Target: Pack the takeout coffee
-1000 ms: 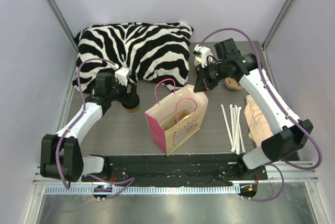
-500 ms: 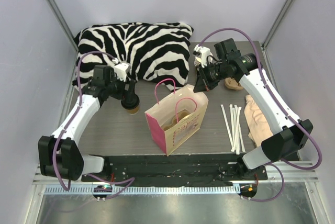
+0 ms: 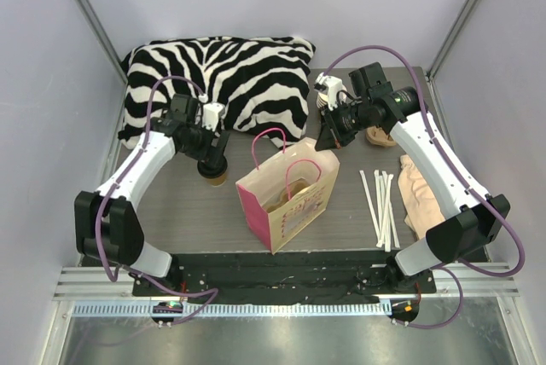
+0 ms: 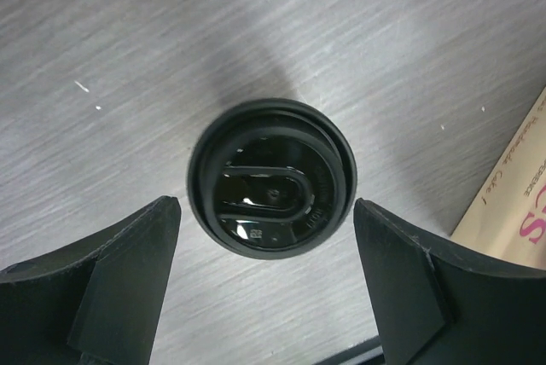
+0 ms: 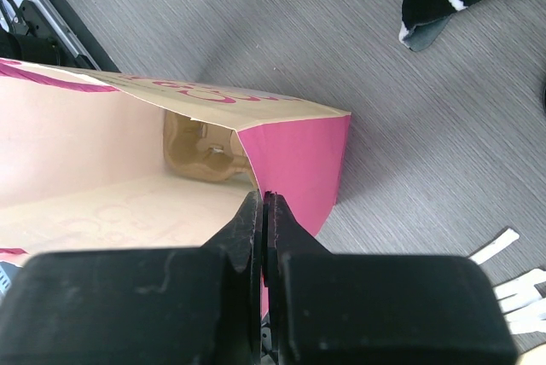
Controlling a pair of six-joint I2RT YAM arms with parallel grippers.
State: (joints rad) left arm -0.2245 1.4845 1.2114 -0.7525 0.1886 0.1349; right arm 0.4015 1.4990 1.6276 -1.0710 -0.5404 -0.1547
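The takeout coffee (image 3: pixel 214 174), a brown paper cup with a black lid, stands on the table left of the pink paper bag (image 3: pixel 288 208). My left gripper (image 3: pixel 209 150) hangs over it, open. In the left wrist view the lid (image 4: pixel 271 176) lies between the two spread fingers (image 4: pixel 119 280), untouched. My right gripper (image 3: pixel 328 137) is shut on the bag's top edge at its far right corner. The right wrist view shows the gripper (image 5: pixel 263 199) pinching the pink wall (image 5: pixel 294 160), with the bag open. A brown cardboard cup carrier (image 5: pixel 200 154) lies inside.
A zebra-striped pillow (image 3: pixel 222 75) fills the back left of the table. White straws (image 3: pixel 381 203) and a beige cloth (image 3: pixel 421 194) lie right of the bag. A tan object (image 3: pixel 380 136) sits behind the right arm. Metal rails run along the near edge.
My left arm has swung its elbow back and turned its wrist, and the gripper now sits more squarely over the cup. The right arm, bag and cup have not moved.
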